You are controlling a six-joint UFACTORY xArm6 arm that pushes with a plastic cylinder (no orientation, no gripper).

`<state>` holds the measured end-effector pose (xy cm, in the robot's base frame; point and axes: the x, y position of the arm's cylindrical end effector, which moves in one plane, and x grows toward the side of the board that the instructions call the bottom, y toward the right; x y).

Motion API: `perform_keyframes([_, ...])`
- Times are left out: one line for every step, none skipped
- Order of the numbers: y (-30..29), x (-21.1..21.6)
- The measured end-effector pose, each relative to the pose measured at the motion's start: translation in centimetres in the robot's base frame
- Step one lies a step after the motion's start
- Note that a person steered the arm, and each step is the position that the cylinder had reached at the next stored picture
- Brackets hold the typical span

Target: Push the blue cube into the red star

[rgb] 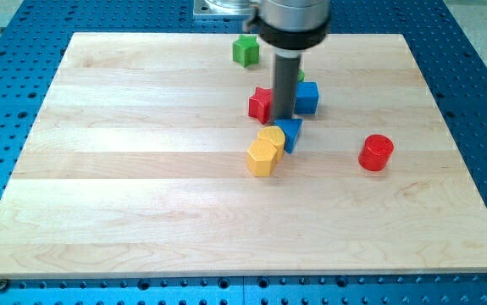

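Note:
The blue cube (307, 97) sits on the wooden board (141, 169) just right of my rod. The red star (262, 104) sits just left of the rod. My tip (283, 118) stands between the two, in the narrow gap at their lower edges. A second blue block (290, 133) lies right below the tip, touching a yellow block. A green block (299, 76) peeks out behind the rod, mostly hidden.
Two yellow blocks, one (271, 138) above the other (262, 158), lie below the red star. A green star-like block (245, 50) sits near the view's top. A red cylinder (376, 152) stands at the view's right.

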<state>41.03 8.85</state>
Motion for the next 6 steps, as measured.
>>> perform_keyframes([7.8, -2.2])
perform_keyframes([8.0, -4.6])
perform_keyframes([4.0, -5.2])
perform_keyframes([-2.9, -4.7])
perform_keyframes([-8.5, -2.8])
perform_keyframes([-2.6, -2.6])
